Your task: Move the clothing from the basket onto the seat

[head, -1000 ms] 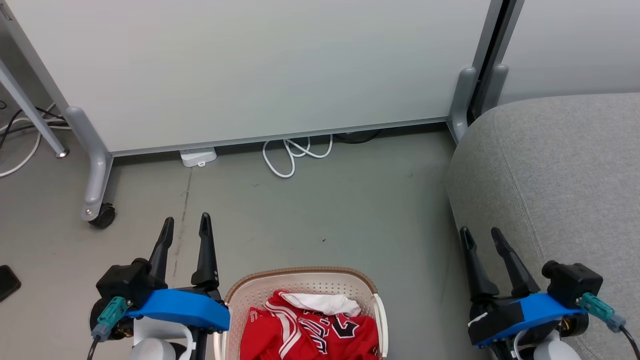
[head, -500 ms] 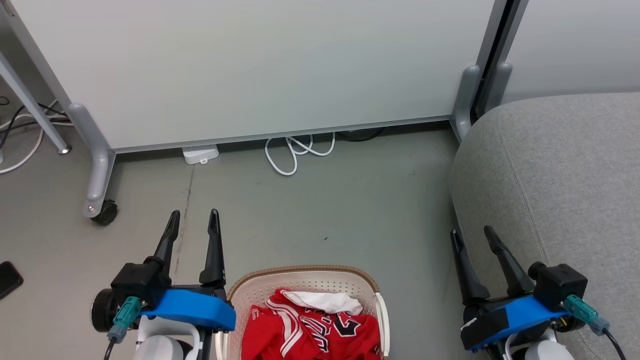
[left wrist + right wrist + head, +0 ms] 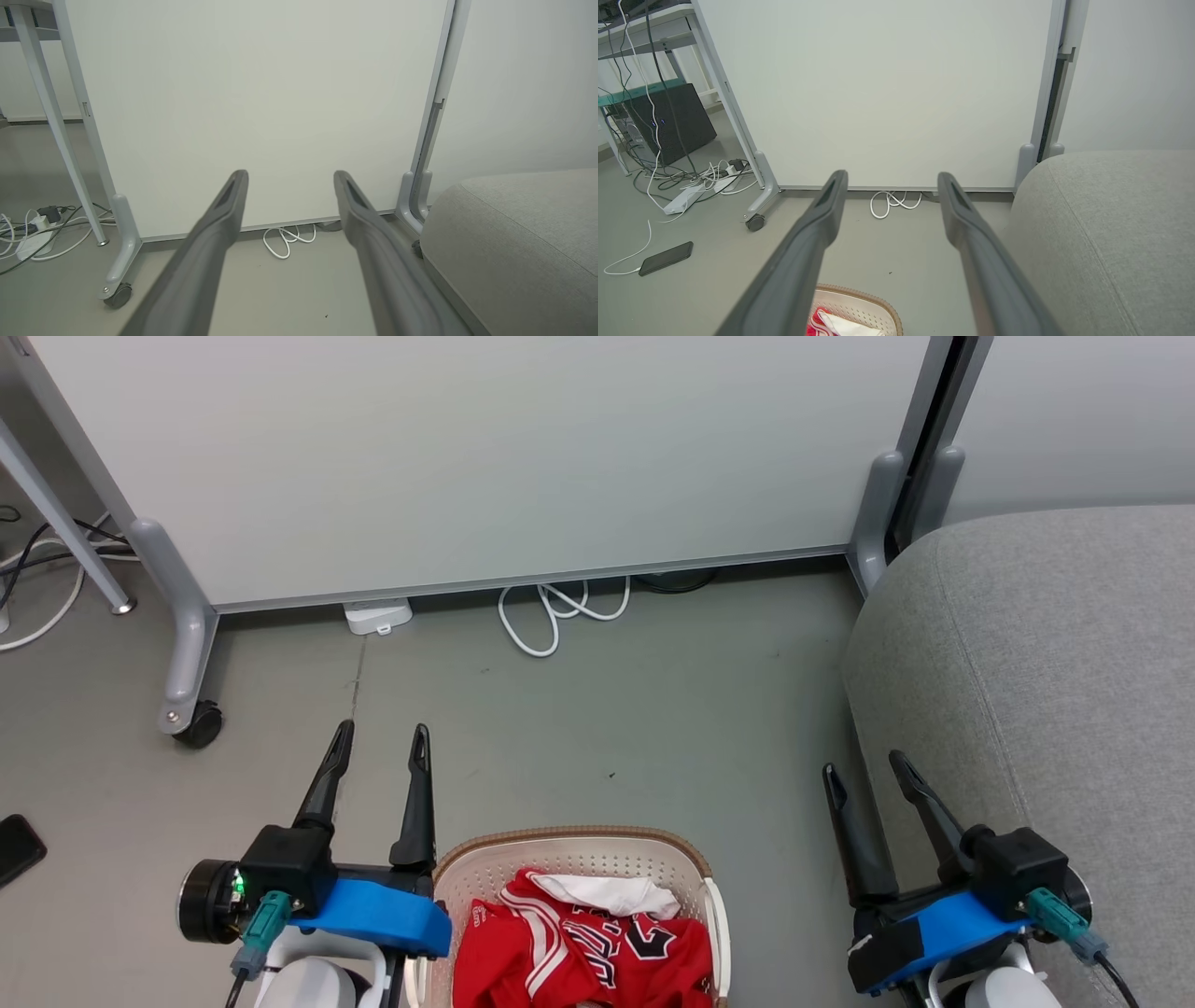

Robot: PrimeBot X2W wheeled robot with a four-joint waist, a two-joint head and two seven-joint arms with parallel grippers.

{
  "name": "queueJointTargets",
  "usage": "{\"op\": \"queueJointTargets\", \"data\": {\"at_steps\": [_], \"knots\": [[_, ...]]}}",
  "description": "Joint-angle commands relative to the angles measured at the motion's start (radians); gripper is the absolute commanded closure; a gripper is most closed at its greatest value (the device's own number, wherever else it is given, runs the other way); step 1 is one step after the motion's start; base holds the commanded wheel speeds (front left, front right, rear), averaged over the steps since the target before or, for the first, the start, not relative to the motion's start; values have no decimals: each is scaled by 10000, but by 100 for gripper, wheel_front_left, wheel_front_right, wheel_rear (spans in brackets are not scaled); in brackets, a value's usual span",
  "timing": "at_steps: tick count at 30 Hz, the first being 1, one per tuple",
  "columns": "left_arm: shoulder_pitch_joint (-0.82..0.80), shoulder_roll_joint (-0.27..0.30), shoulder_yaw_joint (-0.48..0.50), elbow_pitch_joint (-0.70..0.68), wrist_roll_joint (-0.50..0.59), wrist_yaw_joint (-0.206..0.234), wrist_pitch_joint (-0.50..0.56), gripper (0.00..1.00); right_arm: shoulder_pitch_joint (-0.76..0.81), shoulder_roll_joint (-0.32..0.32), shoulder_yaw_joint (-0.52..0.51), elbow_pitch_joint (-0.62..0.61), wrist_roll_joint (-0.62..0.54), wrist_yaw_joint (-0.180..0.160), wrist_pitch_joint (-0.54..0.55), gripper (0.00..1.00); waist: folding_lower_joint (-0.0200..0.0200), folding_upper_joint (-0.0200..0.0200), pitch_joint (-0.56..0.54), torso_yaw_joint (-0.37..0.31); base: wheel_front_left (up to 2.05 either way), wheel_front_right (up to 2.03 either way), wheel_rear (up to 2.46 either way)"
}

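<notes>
On the floor (image 3: 653, 728), well back from its edge under the white panel (image 3: 467, 457), sits the basket (image 3: 569, 837). All the clothing (image 3: 579, 957) is piled inside it: red jersey with black white-edged lettering, white fold (image 3: 611, 894) on top. Left gripper (image 3: 383, 731) hangs just beside the basket's left rim, jaws spread wide, holding nothing. Right gripper (image 3: 864, 764) hangs between basket and seat (image 3: 1046, 663), jaws wide too, holding nothing, close to the seat's rounded edge. The 2 grippers are apart from the clothing. White cable (image 3: 560, 616) lies coiled at the floor's panel edge. Dark phone (image 3: 17, 847) lies far left.
</notes>
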Motion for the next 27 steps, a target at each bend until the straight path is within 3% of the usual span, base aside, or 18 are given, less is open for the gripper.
{"op": "queueJointTargets", "data": {"at_steps": [1, 12, 27], "knots": [[-163, 6, -43, -5, 224, -20, -95, 0, -165, -57, 36, 4, -225, 22, -95, 0, -1, 0, 10, 1, 0, 0, 0], [-238, -29, -94, 30, 1053, -89, -282, 0, -215, -61, 142, 58, -980, 24, -285, 0, -1, 0, 117, 46, 0, 0, 0], [-215, -67, -37, 83, 1023, -146, -271, 0, -241, -59, 151, 98, -925, 24, -272, 0, -1, 0, 137, 83, 0, 0, 0]]}}
